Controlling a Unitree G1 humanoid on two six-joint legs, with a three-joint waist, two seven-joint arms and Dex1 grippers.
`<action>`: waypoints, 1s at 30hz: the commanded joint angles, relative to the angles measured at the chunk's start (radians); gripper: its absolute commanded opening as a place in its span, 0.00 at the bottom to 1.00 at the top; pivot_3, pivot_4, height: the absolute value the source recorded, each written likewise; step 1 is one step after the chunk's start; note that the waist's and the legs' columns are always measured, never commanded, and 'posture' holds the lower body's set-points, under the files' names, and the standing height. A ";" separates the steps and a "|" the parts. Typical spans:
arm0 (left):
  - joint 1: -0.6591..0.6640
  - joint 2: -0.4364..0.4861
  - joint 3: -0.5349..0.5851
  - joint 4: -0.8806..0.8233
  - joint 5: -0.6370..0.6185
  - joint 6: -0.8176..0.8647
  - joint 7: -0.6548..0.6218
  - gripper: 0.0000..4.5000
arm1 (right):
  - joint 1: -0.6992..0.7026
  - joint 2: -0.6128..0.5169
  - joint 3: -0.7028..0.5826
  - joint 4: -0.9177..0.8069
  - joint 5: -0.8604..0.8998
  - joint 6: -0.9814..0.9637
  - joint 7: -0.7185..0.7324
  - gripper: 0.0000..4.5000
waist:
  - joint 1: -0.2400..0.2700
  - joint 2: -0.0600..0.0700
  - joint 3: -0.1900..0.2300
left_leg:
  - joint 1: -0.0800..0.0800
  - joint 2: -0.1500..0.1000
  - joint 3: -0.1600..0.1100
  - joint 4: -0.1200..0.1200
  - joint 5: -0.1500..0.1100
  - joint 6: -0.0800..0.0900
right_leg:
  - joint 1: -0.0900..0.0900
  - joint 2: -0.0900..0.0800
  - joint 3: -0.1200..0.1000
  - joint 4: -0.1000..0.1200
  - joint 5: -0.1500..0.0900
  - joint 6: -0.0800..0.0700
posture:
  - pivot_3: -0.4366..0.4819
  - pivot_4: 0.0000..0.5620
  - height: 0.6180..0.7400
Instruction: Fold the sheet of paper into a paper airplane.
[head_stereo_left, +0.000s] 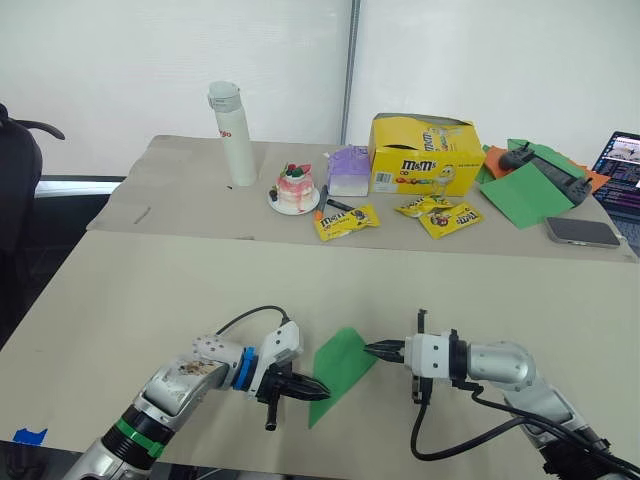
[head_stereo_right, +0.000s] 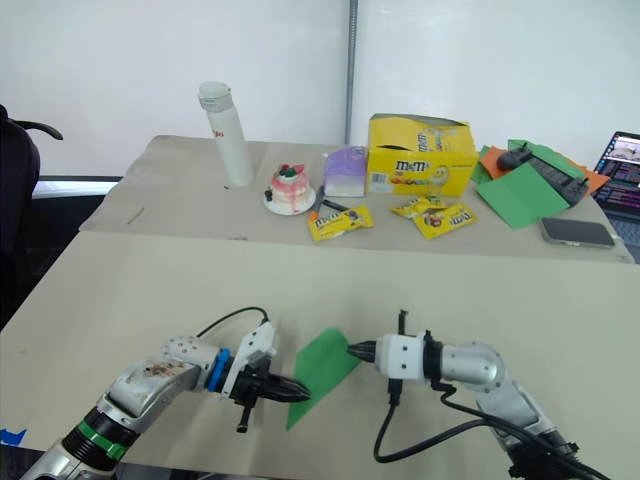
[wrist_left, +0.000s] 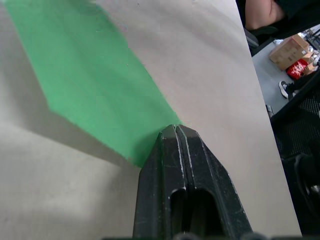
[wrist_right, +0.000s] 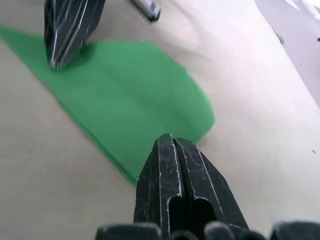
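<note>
on the near desk (head_stereo_left: 150, 290), in the head views, the folded green sheet of paper (head_stereo_left: 340, 372) lies slanted between both arms, its long axis running from near left to far right. in the left wrist view the left gripper (wrist_left: 175, 131) has its fingers closed together, tips on the paper's near edge. in the right wrist view the right gripper (wrist_right: 169, 140) is likewise closed, at the opposite edge and holding nothing, but the left arm is nearer.

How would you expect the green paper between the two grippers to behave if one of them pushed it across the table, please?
The sheet of paper looks thin and lies nearly flat, so it is probably very light and would likely slide or buckle rather than resist. With the left gripper and right gripper shut at opposite ends, it may bow upward. It seems floppy, so lifting one end would probably let it droop.
</note>
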 joint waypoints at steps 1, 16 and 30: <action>0.011 0.002 -0.021 0.021 0.036 0.009 0.034 0.00 | -0.034 0.010 -0.059 -0.058 0.117 0.127 0.012 0.01 | 0.000 0.000 0.000 | 0.000 0.000 0.000 0.000 0.000 0.000 | 0.000 0.000 0.000 0.000 0.000 0.000 | 0.48 0.27 1.00; 0.053 0.012 0.051 -0.035 -0.035 0.043 0.057 0.00 | -0.341 0.006 0.000 0.030 0.316 0.735 0.208 0.57 | -0.008 0.001 0.000 | -0.002 0.001 -0.002 -0.001 0.000 0.000 | -0.002 -0.001 -0.001 0.000 0.000 -0.001 | 0.48 0.27 1.00; 0.062 0.020 0.039 -0.050 -0.029 0.039 0.065 0.00 | -0.529 0.087 0.152 0.288 0.241 0.828 0.411 0.57 | -0.008 0.001 0.000 | -0.003 0.000 -0.002 -0.002 0.000 0.000 | -0.005 -0.009 -0.003 0.000 0.000 -0.001 | 0.48 0.27 1.00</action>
